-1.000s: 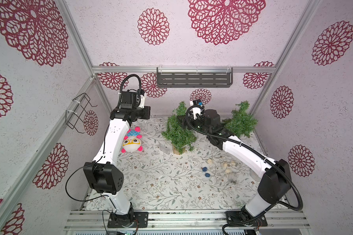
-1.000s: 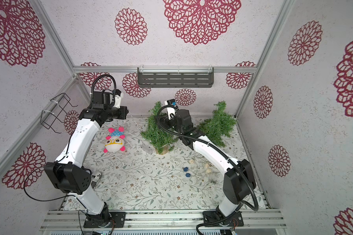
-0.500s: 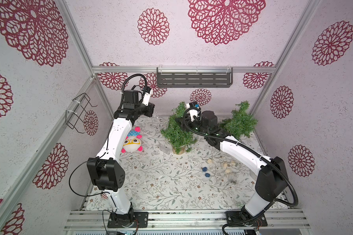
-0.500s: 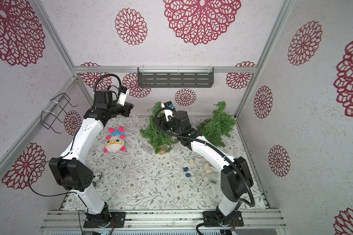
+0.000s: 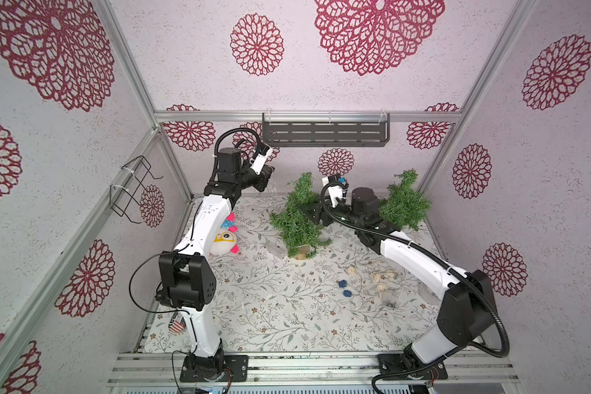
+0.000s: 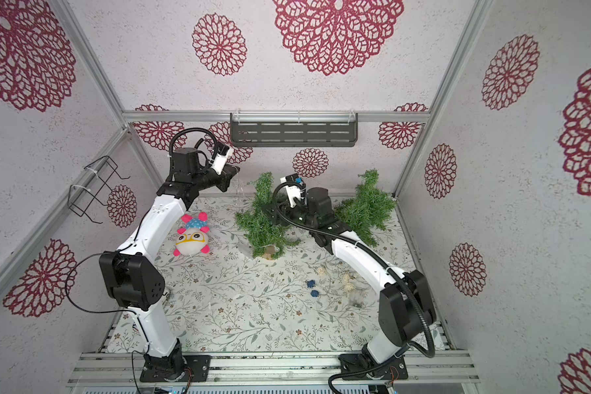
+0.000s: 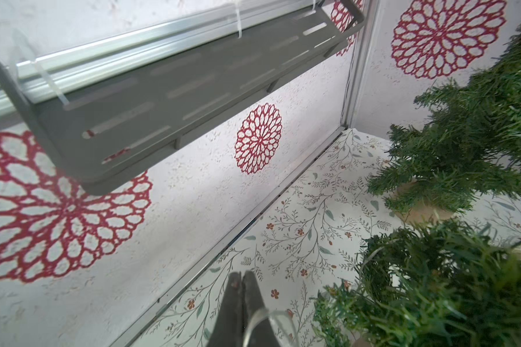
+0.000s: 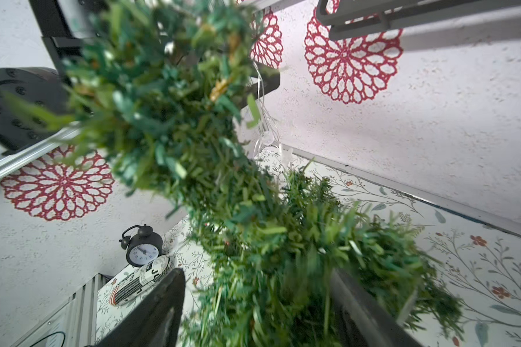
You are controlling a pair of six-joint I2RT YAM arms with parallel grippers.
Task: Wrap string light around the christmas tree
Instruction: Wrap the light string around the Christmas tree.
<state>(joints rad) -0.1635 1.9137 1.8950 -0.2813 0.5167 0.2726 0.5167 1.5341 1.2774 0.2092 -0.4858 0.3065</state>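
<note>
There are two grippers and two small green trees. The left gripper [image 7: 239, 276] is squeezed tight, and one thin string light [image 7: 254, 318] is pinched in it. The wire hangs down from that gripper toward the near christmas tree [image 5: 297, 218], which stands just beside it. The right gripper [image 8: 256, 270] has its two fingers [image 8: 169, 288] wide apart, with that tree's branches between them. The second tree [image 5: 405, 201] stands behind the right gripper, on the far side of its arm. One soft toy [image 5: 224, 238] lies below the left gripper, well apart from it. Two little blue balls [image 5: 344, 288] lie well apart from both grippers. One black clock [image 8: 142, 249] shows in the right wrist view.
</note>
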